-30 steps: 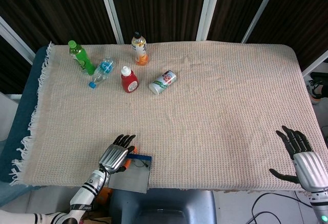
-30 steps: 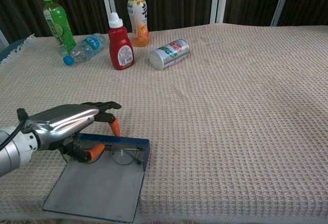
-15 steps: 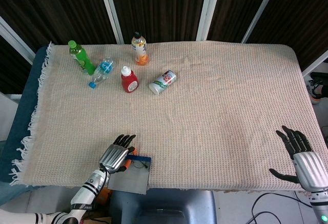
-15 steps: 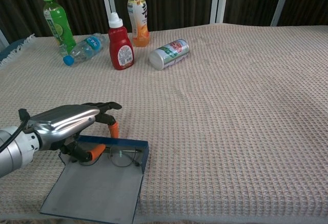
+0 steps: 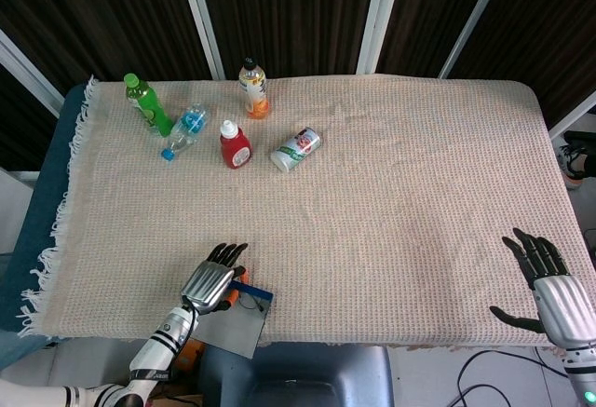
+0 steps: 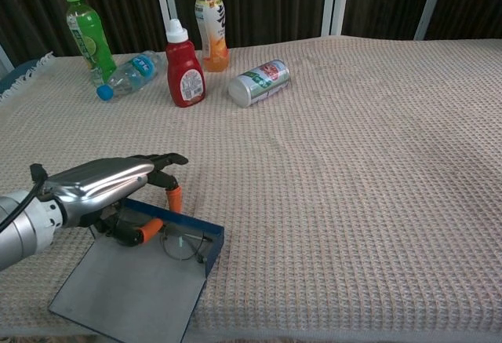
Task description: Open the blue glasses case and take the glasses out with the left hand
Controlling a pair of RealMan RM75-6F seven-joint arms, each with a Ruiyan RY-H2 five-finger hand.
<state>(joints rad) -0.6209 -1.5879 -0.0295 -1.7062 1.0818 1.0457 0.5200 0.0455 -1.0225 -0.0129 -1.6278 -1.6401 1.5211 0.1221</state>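
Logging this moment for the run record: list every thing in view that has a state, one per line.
Case: open, lid flat over the table's near edge.
Glasses: in the case.
Left hand: over the case, fingers at the glasses; grip unclear.
Right hand: open, holds nothing.
Green bottle: upright, capped.
Orange bottle: upright, capped.
Ketchup: upright, capped.
Water bottle: lying down.
Can: lying down.

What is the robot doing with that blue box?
That blue box is a glasses case, lying open at the near edge of the table. The robot's left hand reaches into it, fingertips at the glasses, which are not lifted out yet. Its right hand rests open at the far right, holding nothing. Some bottles and a can sit at the back.
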